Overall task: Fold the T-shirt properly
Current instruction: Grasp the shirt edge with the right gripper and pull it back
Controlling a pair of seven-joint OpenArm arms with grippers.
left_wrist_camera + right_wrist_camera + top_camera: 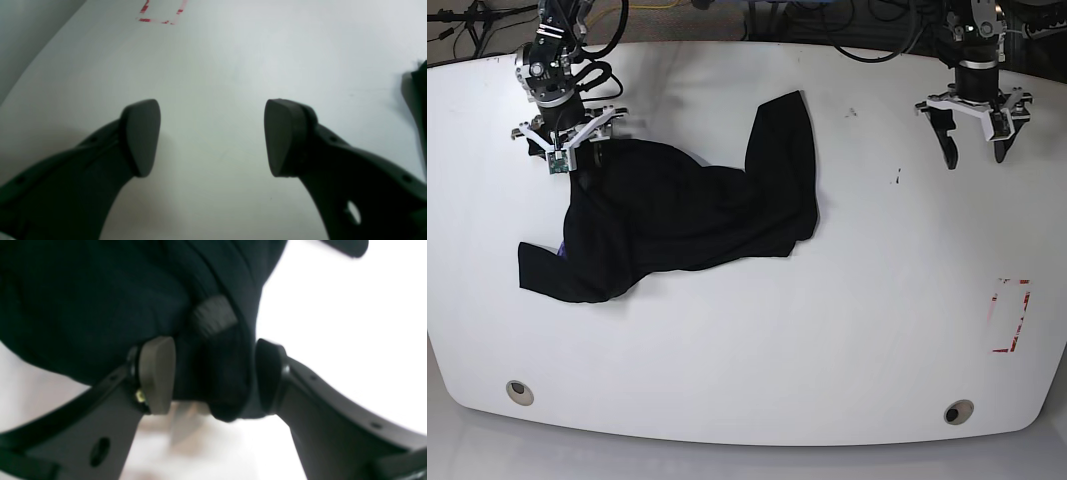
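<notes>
One crumpled soft black T-shirt (677, 215)

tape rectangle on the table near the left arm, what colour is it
Red. The tape rectangle marks the white table, and it shows best in the base view.

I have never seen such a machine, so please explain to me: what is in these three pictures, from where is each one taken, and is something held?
It is a robot with two arms at a white table. The base view looks down on the whole table from above. The other two pictures come from small cameras on the wrists, each looking along its own two fingers.

A crumpled black T-shirt lies on the table, not yet folded. Red tape marks are near one edge.

The right end effector has a bunch of the shirt between its fingers; whether it presses firmly is hard to tell. In the base view it is on the picture's left.

The left end effector is open and empty, over bare table away from the shirt.
</notes>
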